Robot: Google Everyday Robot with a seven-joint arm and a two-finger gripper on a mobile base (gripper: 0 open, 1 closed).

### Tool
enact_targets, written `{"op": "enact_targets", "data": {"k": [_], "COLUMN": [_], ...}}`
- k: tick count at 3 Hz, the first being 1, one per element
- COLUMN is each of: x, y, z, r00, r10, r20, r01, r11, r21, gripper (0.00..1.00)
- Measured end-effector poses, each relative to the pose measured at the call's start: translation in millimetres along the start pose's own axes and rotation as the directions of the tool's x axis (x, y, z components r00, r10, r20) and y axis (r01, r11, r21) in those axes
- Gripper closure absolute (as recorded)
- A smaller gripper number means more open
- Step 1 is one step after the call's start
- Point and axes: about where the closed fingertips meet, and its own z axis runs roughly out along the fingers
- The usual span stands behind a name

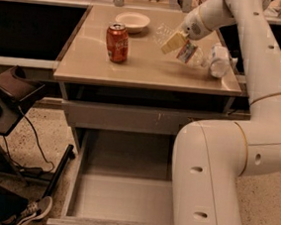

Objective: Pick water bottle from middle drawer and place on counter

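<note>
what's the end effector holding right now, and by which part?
The end effector, above the glossy tan counter, appears to hold the clear crinkled plastic water bottle by its body, just beside the reddish label band.
</note>
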Motion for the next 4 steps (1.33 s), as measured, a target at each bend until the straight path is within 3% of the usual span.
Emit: {"op": "enact_targets", "data": {"k": [1,2,4], "x": [12.3,12.9,12.9], "y": [-4.5,-4.5,-4.4], "z": [37.1,38.2,38.4], "r00": [1.000,1.000,1.000], "r10": [0.015,0.015,0.015], "r20": [-0.012,-0.013,-0.013], "r01": [-0.015,-0.015,-0.015], "r11": [0.9998,0.9998,0.9998], "r21": [-0.012,-0.013,-0.013], "gripper": [1.00,0.81,0.34]}}
